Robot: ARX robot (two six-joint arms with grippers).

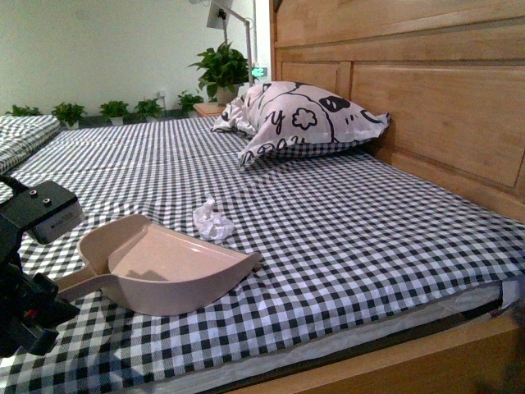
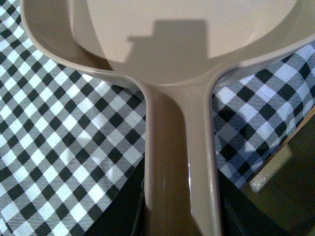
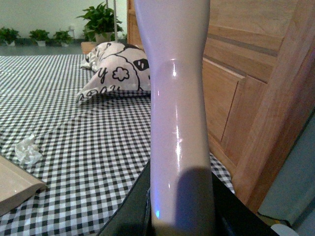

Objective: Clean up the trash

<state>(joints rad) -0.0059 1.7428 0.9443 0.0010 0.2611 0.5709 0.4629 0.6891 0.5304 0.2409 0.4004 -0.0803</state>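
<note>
Front view: the trash (image 1: pixel 212 222), a crumpled wad with no clear long axis, lies on the bed (image 1: pixel 369 222) toward its near edge, just beyond the dustpan (image 1: pixel 164 267) mouth.

Left wrist view: the left tool (image 2: pixel 179 216) clamps the dustpan by its handle.

Right wrist view: the right tool (image 3: pixel 179 216) clamps a pale handle (image 3: pixel 179 123); the trash lies near the dustpan's lip.

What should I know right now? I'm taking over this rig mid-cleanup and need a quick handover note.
Left gripper: shut on the pink dustpan by its handle; pan rests on the checked sheet.
Right gripper: shut on a pale handle; its head is out of view.
Paper wad: on the sheet just beyond the pan's rim, outside it.
Done: tools gripped. To do: get the wad into the pan.
</note>
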